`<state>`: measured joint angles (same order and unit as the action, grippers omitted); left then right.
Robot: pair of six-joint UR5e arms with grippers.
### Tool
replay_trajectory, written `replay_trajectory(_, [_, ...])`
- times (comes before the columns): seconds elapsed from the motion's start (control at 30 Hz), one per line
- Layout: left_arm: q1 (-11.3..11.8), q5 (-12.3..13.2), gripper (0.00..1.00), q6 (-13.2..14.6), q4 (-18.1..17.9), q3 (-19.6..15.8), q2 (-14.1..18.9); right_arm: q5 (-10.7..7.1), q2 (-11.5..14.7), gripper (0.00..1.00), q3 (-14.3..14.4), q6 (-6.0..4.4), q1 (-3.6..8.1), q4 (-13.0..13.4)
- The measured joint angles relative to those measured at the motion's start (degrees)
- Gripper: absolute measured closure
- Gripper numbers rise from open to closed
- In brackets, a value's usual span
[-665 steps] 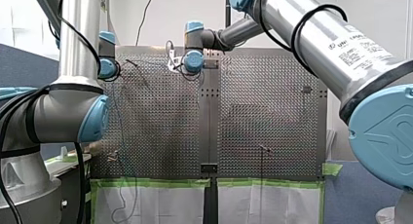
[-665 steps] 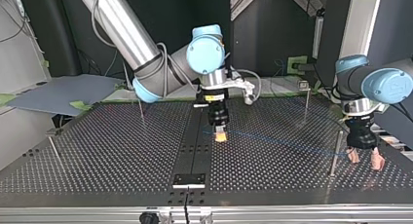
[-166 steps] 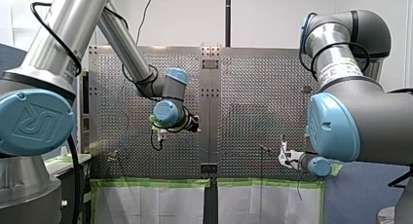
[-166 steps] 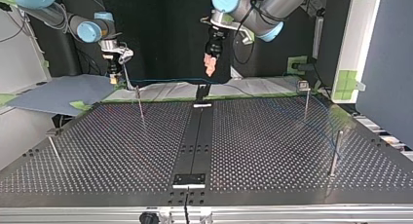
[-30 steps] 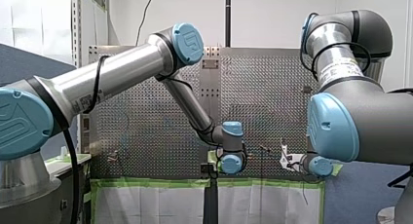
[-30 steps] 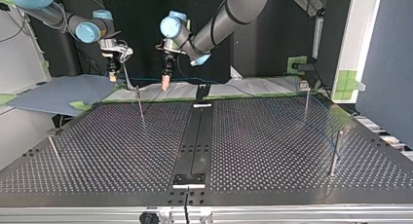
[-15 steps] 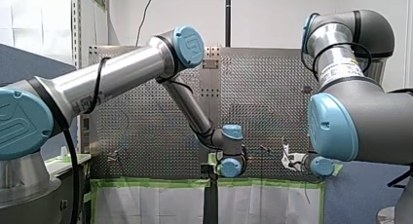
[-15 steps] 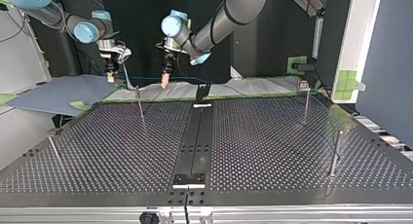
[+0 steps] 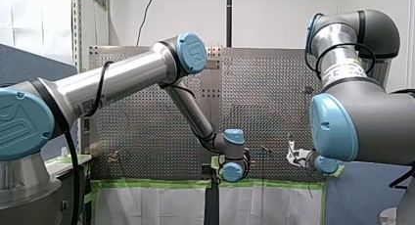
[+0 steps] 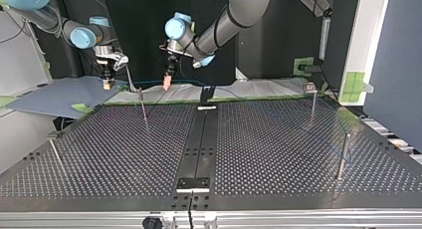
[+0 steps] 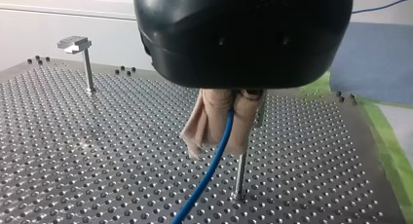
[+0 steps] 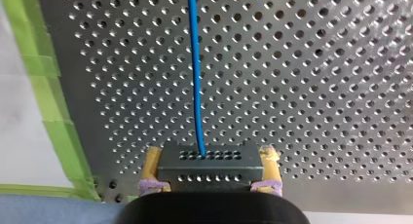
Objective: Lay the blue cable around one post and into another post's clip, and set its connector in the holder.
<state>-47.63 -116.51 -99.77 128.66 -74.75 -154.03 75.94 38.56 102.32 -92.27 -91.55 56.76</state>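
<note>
My left gripper (image 11: 221, 136) has its beige pads (image 11: 207, 121) pressed together on the blue cable (image 11: 209, 173), which hangs out below them toward the perforated bench (image 11: 97, 175). A thin post (image 11: 239, 177) stands just behind the fingers, and the cable passes close beside it; I cannot tell whether the two touch. A second post with a flat head (image 11: 78, 43) stands well apart near the bench's far edge. My right gripper (image 12: 210, 153) pinches the black connector (image 12: 209, 166) between its yellow pads (image 12: 153, 158), one pad on each end of the block. The cable (image 12: 196, 78) leaves the connector's middle and runs straight ahead over the bench, with green tape (image 12: 44, 87) along the bench edge beside it. In the top view both grippers hang at the bench's far edge: the right gripper (image 10: 107, 84) at the view's left and the left gripper (image 10: 166, 82) nearer the middle. The cable (image 10: 149, 81) is stretched between them, above a post (image 10: 143, 107) that stands between the two. Two more posts (image 10: 312, 102) (image 10: 342, 157) stand at that view's right, and a faint blue run shows near them.
</note>
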Motion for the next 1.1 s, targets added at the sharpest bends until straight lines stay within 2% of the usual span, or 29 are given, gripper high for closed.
replay_trajectory(0.17, [0.4,0.8,1.00,-0.2,0.2,0.6,-0.3,0.00,0.0,0.99,-1.6,-0.45,0.40,-0.5])
replay_trajectory(0.43, [0.8,2.7,1.00,-1.2,1.6,2.5,-1.3,0.01,-0.1,0.99,-3.1,-0.56,0.93,-1.4])
replay_trajectory(0.67, [1.3,4.2,1.00,-3.3,1.6,3.3,-1.3,-0.02,-0.2,0.99,-3.3,-0.64,1.42,-1.3])
replay_trajectory(0.87, [2.3,5.4,1.00,-6.0,2.1,3.6,-1.4,0.04,-0.3,0.99,-3.9,-1.36,1.71,-1.6])
replay_trajectory(1.1, [3.5,6.2,1.00,-7.0,3.2,3.8,-1.4,0.16,-0.3,0.99,-4.7,-1.60,1.76,-2.9])
